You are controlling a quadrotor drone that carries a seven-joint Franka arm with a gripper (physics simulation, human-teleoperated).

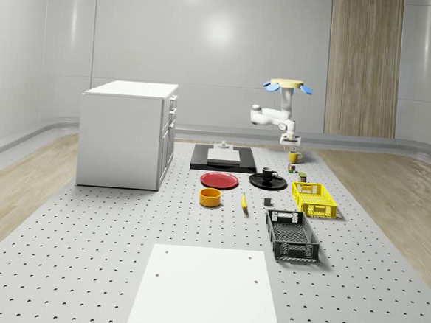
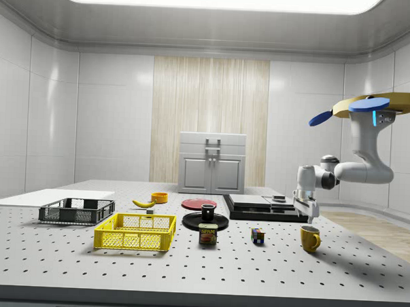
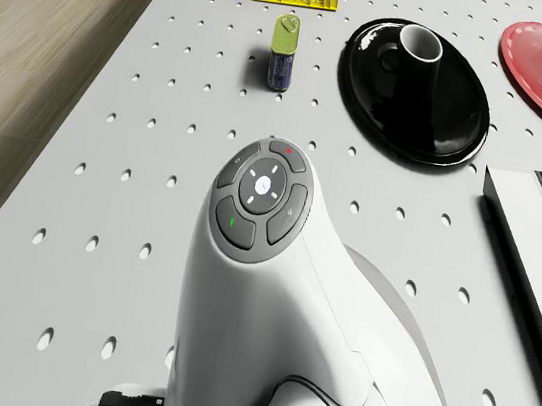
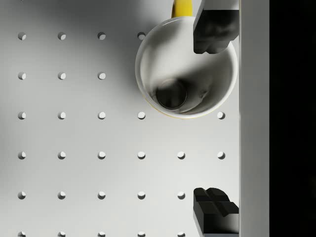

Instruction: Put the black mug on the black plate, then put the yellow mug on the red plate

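From my seat the drone [image 2: 378, 105] hovers beside the yellow mug [image 4: 186, 74], whose rim sits off-centre under one finger of my open pincer [image 4: 216, 123] (empty).

The can [image 2: 208, 234] near the middle of the table [image 2: 186, 275] bears a label reading "SPAM"; small lettering below the table's front edge cannot be read.

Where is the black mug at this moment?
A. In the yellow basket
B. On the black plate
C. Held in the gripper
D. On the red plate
B: the black mug stands on the black plate, while the gripper hangs open over the yellow mug and the drone hovers above.
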